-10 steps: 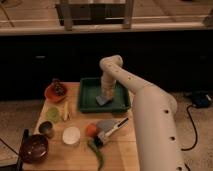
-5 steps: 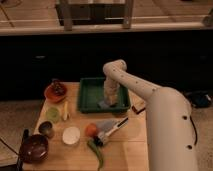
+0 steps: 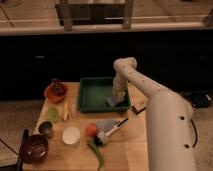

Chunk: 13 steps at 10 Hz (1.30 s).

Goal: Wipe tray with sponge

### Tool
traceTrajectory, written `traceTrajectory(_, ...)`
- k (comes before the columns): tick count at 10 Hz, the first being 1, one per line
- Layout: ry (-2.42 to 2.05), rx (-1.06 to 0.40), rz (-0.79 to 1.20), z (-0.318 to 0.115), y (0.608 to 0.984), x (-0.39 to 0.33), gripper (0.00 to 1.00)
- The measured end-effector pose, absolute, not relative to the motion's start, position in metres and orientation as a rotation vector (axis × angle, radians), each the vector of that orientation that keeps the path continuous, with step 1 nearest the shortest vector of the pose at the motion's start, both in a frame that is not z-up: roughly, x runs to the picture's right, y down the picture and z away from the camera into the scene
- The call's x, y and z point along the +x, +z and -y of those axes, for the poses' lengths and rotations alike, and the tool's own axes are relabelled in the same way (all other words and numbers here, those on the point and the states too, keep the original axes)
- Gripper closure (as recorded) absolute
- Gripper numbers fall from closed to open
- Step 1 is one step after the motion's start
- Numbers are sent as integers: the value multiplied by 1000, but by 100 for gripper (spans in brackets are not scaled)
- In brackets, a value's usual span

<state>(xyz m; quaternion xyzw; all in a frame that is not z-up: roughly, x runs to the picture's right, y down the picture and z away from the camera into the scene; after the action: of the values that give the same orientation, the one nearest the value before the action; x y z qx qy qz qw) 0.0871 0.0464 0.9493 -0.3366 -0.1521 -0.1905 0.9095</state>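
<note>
My gripper points straight down into the tray. Its jaws are clamped on the sponge, which presses on the tray's floor at the front right corner, close to the right wall. Above it my arm rises from the wrist to a bent elbow over the tray's right rear edge. From there it slopes down and away to the right of the tray as a thick white link. Half a second ago the sponge and I were nearer the tray's middle, and a second ago further left still. The tray sits at the back of the counter. Left of the tray stands an orange-red plate; in front of the tray lies a grey blade with a white handle.
</note>
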Motion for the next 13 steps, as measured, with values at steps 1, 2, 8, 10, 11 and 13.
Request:
traceTrajectory(1, -394, -693, 318, -40, 952, 77, 100)
traceTrajectory(2, -397, -691, 325, -35, 954, 66, 100)
traceTrajectory(8, -398, -689, 335, -27, 957, 54, 100)
traceTrajectory(10, -396, -689, 333, -27, 957, 57, 100)
traceTrajectory(11, -395, -689, 333, -27, 957, 57, 100)
traceTrajectory(13, -398, -689, 333, -27, 957, 56, 100)
